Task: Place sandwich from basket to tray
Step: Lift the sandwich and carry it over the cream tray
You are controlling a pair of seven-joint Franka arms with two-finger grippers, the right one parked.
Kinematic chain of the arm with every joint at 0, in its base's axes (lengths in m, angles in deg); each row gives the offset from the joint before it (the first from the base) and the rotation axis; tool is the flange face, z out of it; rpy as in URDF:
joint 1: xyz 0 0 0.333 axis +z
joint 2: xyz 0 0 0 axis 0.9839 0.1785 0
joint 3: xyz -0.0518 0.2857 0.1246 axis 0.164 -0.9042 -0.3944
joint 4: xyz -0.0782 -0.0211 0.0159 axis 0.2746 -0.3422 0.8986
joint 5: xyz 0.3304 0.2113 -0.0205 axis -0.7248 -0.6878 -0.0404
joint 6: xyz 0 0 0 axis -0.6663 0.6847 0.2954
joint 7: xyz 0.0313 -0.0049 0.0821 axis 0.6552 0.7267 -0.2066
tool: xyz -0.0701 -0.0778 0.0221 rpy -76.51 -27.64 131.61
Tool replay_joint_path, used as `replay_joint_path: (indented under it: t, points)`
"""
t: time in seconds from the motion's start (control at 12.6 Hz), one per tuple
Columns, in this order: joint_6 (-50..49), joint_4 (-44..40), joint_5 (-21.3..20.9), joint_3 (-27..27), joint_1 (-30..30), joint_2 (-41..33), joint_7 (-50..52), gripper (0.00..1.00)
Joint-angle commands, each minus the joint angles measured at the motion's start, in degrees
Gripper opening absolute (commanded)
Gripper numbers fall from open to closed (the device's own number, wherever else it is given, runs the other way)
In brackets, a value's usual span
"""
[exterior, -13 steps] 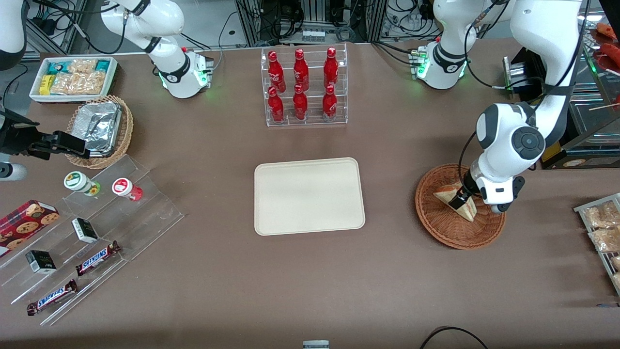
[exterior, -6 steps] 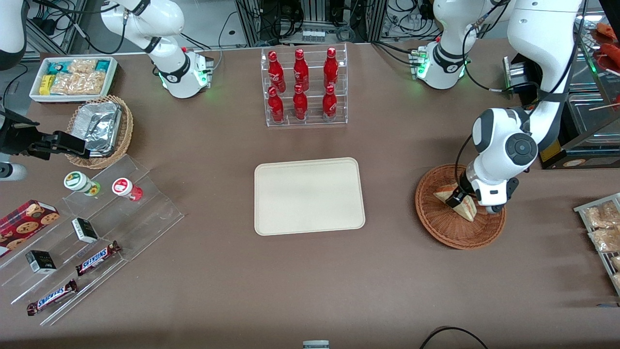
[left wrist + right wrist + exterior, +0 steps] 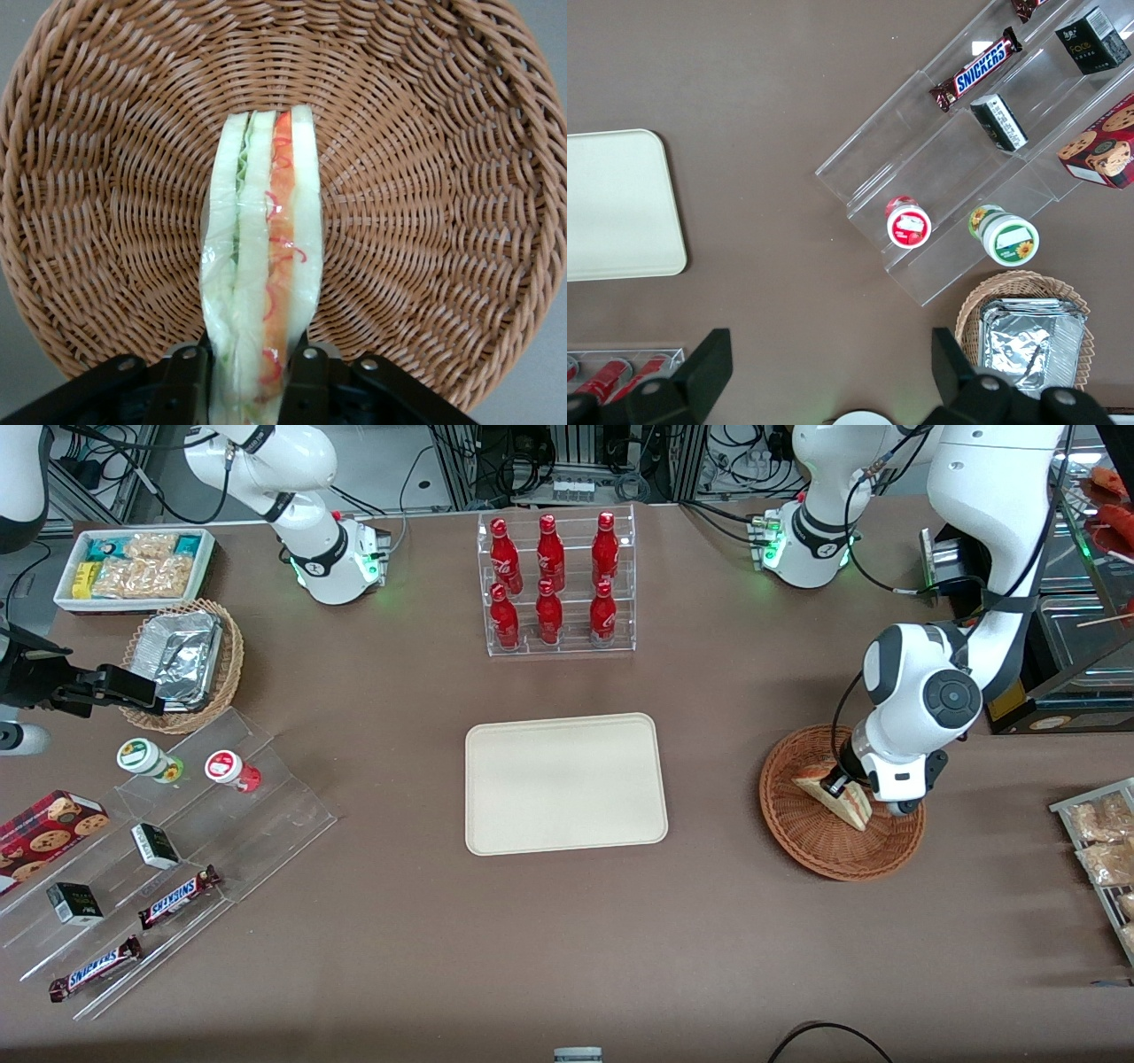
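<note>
The sandwich (image 3: 837,797) is a pale wedge lying in the reddish-brown woven basket (image 3: 797,846) toward the working arm's end of the table. My left gripper (image 3: 837,784) reaches down into the basket and is shut on the sandwich. In the left wrist view the black fingers (image 3: 306,372) press both bread faces of the wrapped sandwich (image 3: 261,257), whose red, orange and green layers point out over the basket's weave (image 3: 425,177). The gripper (image 3: 257,359) grips the wedge's broad end. The cream tray (image 3: 565,783) lies flat at the table's middle, beside the basket, with nothing on it.
A clear rack of red bottles (image 3: 554,584) stands farther from the front camera than the tray. A stepped acrylic display with Snickers bars (image 3: 177,841), a tan basket with a foil container (image 3: 182,660) and a white snack tray (image 3: 133,567) lie toward the parked arm's end. Snack packets (image 3: 1099,841) sit near the basket.
The wrist has moved down a little, over the basket. The sandwich stays in the basket between the fingers.
</note>
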Motion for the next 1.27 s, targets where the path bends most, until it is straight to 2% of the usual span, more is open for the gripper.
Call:
replay_joint_path:
  t: [0.0, 0.32, 0.48, 0.95, 1.19]
  points:
    - [-2.53, -0.34, -0.17, -0.27, -0.84, -2.6, -2.53, 0.0]
    - [-12.18, -6.65, -0.17, 0.44, -2.85, -2.96, -10.61, 0.0]
    - [-15.71, -9.91, -0.17, 0.52, -5.92, -2.52, -13.26, 0.0]
    - [-16.07, -14.04, -0.08, 0.52, -17.25, 0.2, -16.87, 0.0]
    - [-19.13, -20.09, -0.08, 0.52, -22.88, 4.41, -18.8, 0.0]
